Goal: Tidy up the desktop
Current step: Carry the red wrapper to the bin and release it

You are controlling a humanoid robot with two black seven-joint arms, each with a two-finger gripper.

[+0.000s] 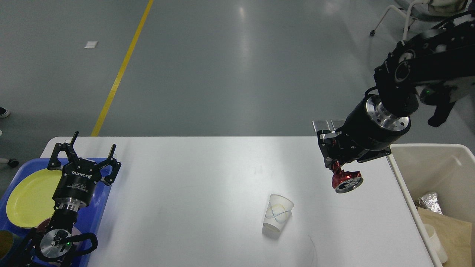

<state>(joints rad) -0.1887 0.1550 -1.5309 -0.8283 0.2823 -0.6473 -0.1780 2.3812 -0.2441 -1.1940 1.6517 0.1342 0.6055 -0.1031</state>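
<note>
Desktop (207, 193) spreads white below us, a white paper cup (277, 218) lying on it. Our right gripper (336, 163) clamps a crushed red can (346, 181) above its right edge; our left gripper (84, 155) hangs spread wide.

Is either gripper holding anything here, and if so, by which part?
The right gripper holds a crushed red can by its crumpled middle, with the can hanging above the desktop. The left gripper is open and holds nothing.
</note>
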